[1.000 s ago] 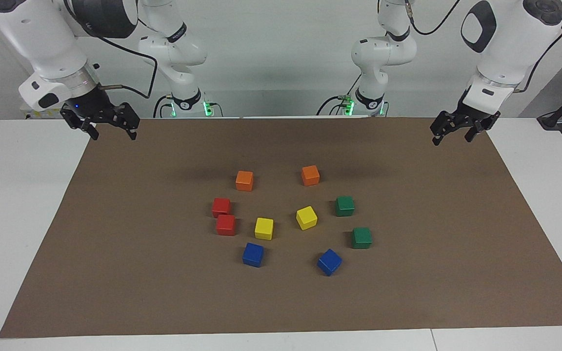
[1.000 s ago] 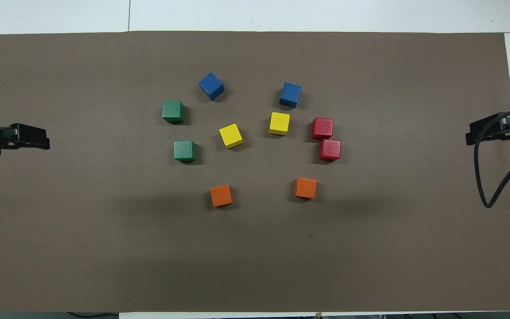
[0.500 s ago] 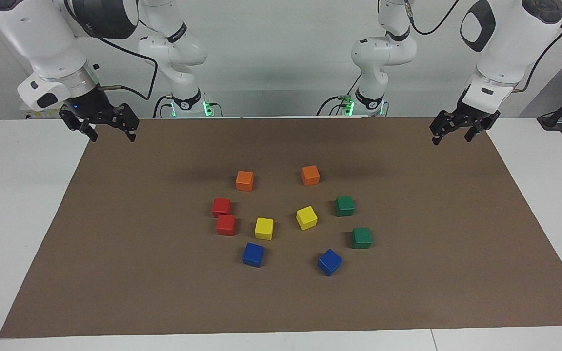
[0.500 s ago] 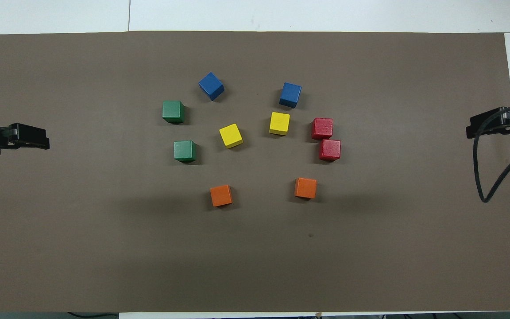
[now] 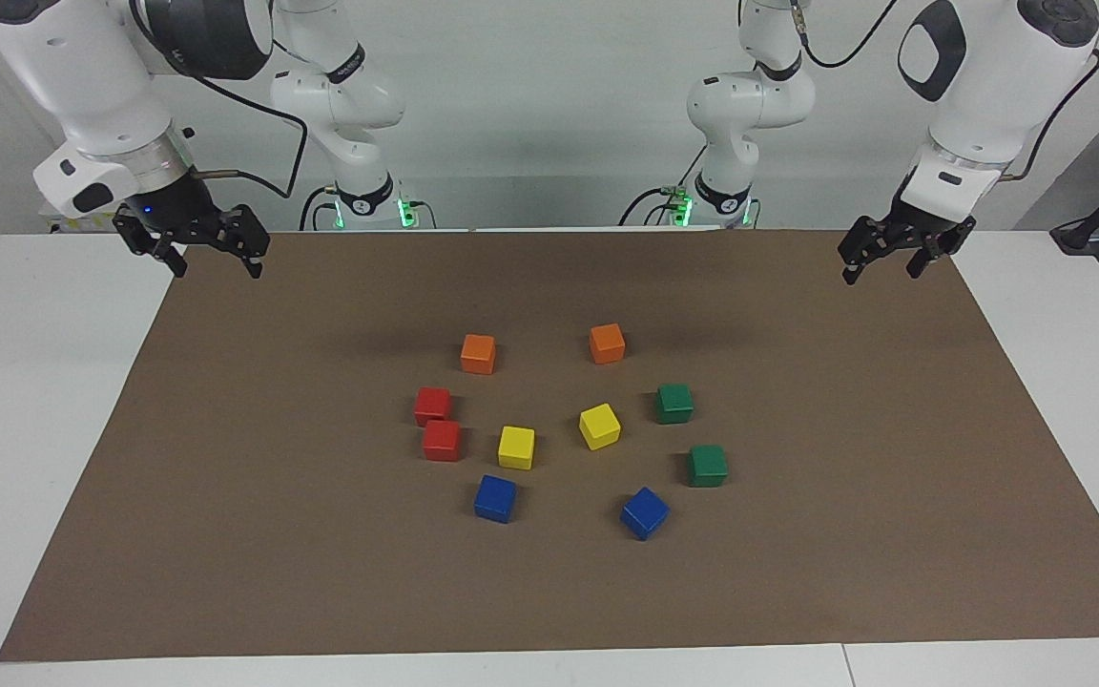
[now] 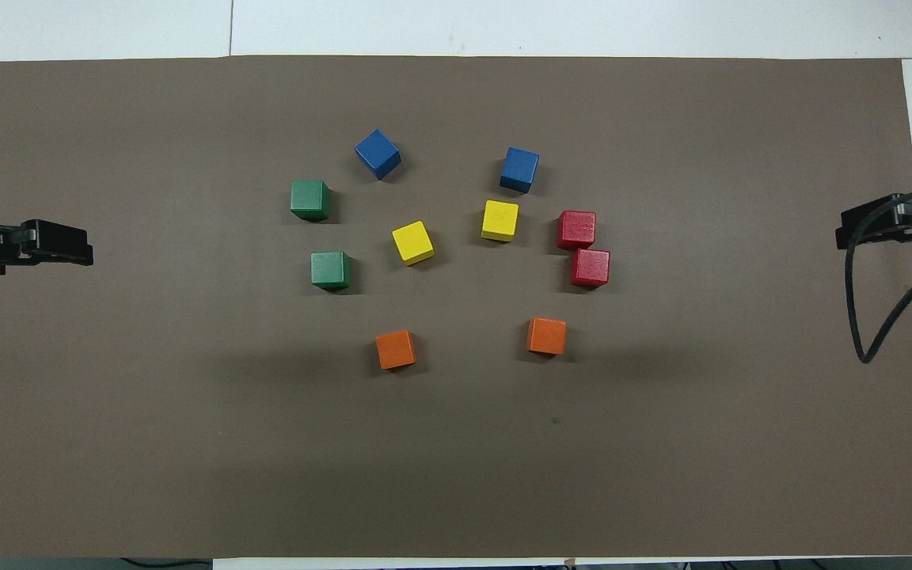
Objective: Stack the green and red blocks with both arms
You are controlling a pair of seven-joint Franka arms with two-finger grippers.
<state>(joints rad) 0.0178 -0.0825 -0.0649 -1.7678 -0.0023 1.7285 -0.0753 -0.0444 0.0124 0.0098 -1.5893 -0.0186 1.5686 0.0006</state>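
**Both grippers open and empty, all blocks flat on the mat**

We see the left gripper (image 5: 879, 264) up in the air over the middle part of the mat's short edge at the left arm's end, fingers spread, nothing between them. We see the right gripper (image 5: 216, 260) the same way over the middle part of the short edge at the right arm's end: fingers apart, holding nothing. Both sit well apart from every cube.

In the overhead view we only get the tips: left gripper (image 6: 60, 243) and right gripper (image 6: 872, 226) at the mat's two short edges.

Moving inward, we count ten task cubes, none stacked:
- red block (image 5: 432, 405) and a second red block (image 5: 442, 441), just beside each other, corners near touching, toward the right arm's end of the cluster.
- green block (image 5: 674, 403) and a second green block (image 5: 707, 466), apart from each other, toward the left arm's end.

Between those pairs we see two yellow cubes (image 5: 516, 447). Two orange cubes (image 5: 478, 353) lie nearer to the robots than the rest, two blue cubes (image 5: 495, 498) lie farthest from them. Everything rests on the brown mat (image 5: 273, 534).
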